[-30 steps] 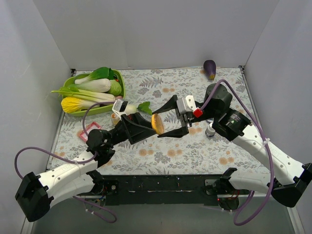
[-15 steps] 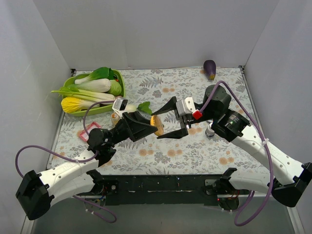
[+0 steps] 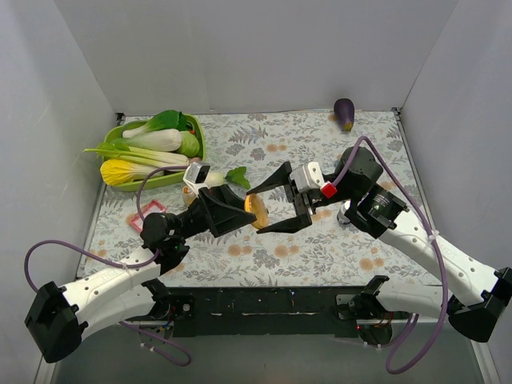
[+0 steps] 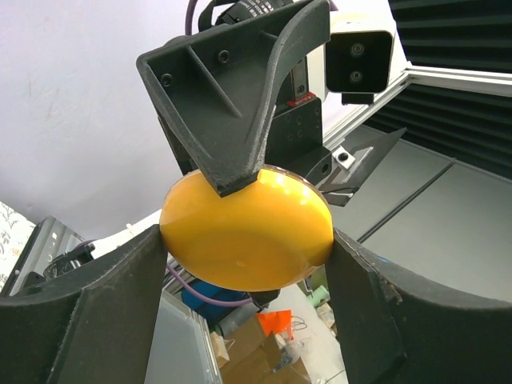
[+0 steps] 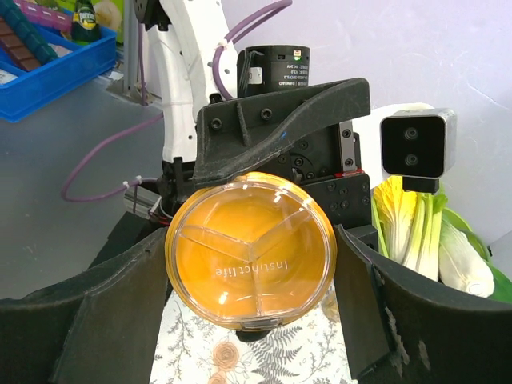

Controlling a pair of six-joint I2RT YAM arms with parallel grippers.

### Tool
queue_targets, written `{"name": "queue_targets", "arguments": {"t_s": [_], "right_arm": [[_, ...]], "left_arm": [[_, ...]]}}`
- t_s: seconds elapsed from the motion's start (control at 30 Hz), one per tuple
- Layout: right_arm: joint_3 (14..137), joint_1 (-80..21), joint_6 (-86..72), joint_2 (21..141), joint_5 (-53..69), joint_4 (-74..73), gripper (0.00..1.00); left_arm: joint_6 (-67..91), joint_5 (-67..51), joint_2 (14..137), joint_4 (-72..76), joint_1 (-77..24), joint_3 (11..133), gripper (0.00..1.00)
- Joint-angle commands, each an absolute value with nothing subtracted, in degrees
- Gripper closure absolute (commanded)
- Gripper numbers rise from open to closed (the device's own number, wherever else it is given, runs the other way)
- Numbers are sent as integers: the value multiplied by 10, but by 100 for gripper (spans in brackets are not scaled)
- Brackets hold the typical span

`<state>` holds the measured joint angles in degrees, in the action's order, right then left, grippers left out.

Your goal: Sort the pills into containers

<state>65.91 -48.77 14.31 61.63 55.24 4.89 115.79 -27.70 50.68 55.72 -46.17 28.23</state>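
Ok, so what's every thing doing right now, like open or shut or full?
Amber-orange round translucent container: off the table, on edge, no pills seen inside.
Left gripper: shut on the container's sides.
Right gripper: shut on the container too.
Green plastic tray: full of leafy vegetables.
Purple eggplant: lying at the table's far edge.

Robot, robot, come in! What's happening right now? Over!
Left gripper and right gripper both clamped on the amber container. Held up off the table. Nothing else touches it. Over.
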Motion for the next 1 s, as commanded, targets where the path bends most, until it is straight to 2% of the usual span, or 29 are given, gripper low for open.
{"name": "queue_targets", "arguments": {"t_s": [0.0,0.27,0.57,0.77,0.97], "right_arm": [[645,-483,68,580,578,107,87],[627,-483,59,560,591,120,87],[609,-472,33,547,599,153,85],[586,-461,4,530,520,183,85],[563,-459,-44,528,490,232,85]], "left_arm": [[1237,-308,485,623,-447,291,79],[1268,-342,487,639,-419,287,86],[1266,-374,474,578,-401,304,88],[1274,-369,475,596,-400,303,88],[1291,-373,488,628,-400,309,87]]}}
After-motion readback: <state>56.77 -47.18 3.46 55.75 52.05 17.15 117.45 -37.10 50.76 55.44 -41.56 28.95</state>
